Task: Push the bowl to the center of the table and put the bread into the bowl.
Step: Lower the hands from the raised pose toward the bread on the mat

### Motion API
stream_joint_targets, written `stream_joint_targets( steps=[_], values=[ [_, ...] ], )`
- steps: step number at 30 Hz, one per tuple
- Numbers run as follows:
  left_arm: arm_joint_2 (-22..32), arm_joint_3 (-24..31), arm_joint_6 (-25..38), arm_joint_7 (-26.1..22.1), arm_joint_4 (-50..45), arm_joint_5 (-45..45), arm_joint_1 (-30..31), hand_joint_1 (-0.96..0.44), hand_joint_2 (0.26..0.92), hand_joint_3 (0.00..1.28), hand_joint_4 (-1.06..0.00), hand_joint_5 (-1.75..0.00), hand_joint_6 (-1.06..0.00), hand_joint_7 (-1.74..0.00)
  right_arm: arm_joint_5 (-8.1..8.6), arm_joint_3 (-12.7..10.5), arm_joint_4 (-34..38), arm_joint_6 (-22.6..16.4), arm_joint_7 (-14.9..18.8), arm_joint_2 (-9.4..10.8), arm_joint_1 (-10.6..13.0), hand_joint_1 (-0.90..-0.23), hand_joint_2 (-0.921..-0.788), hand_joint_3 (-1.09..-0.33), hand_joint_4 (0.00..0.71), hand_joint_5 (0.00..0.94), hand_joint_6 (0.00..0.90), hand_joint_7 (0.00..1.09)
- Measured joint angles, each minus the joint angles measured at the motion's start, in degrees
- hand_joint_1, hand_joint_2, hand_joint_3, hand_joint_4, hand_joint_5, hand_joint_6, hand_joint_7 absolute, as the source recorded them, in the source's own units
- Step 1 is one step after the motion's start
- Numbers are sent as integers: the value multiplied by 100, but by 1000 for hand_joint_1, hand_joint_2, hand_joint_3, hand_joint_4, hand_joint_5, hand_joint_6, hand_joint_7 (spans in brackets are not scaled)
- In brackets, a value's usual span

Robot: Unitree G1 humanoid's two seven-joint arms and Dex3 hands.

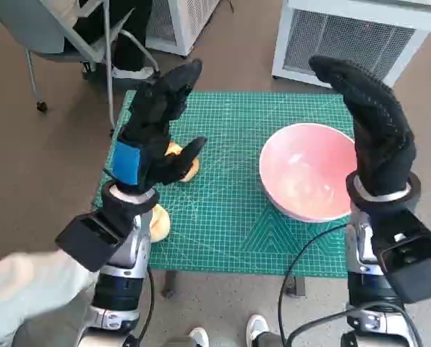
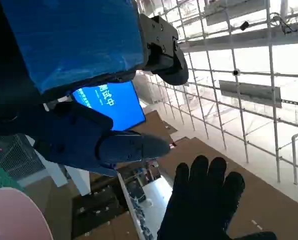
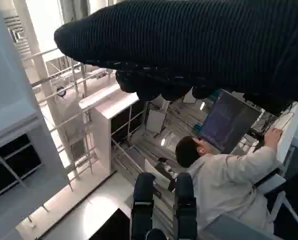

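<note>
The bowl (image 1: 307, 170) is pale pink on a green mat (image 1: 230, 210) ruled with a fine white grid. Left of the bowl, the bread (image 1: 190, 168) is golden tan beside the black left hand (image 1: 154, 134) with its blue tape. The right hand (image 1: 374, 130) is black knit.

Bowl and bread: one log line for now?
pink bowl: table's right, empty | bread: left, on mat | left robot hand: above bread | right robot hand: open

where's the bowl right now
In the head view the pink bowl sits on the right half of the green mat, beside the raised right hand and across from the bread.
</note>
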Motion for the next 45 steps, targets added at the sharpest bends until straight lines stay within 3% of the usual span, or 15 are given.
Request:
stream_joint_targets(
  steps=[25,31,38,45],
  values=[
    [1,18,-1,-64,18,-43,0,-455,921,346,-371,-2,-271,-562,48,-84,31,-45,13,-1,129,-587,-921,-791,273,2,14,655],
    [12,70,-18,-82,18,-52,23,-458,921,345,-372,-2,-267,-554,102,-467,413,-248,-29,-186,287,-580,-921,-808,265,1,1,658],
    [54,169,-94,-66,31,-53,106,-480,921,345,-374,-1,-276,-488,-161,-1105,1230,-602,-621,-404,437,-556,-921,-812,265,1,-1,630],
    [50,222,-196,-44,104,-51,148,-492,921,347,-376,-2,-270,-449,-365,-1488,2594,-841,-1225,-641,437,-552,-921,-829,268,1,19,591]
  ],
)
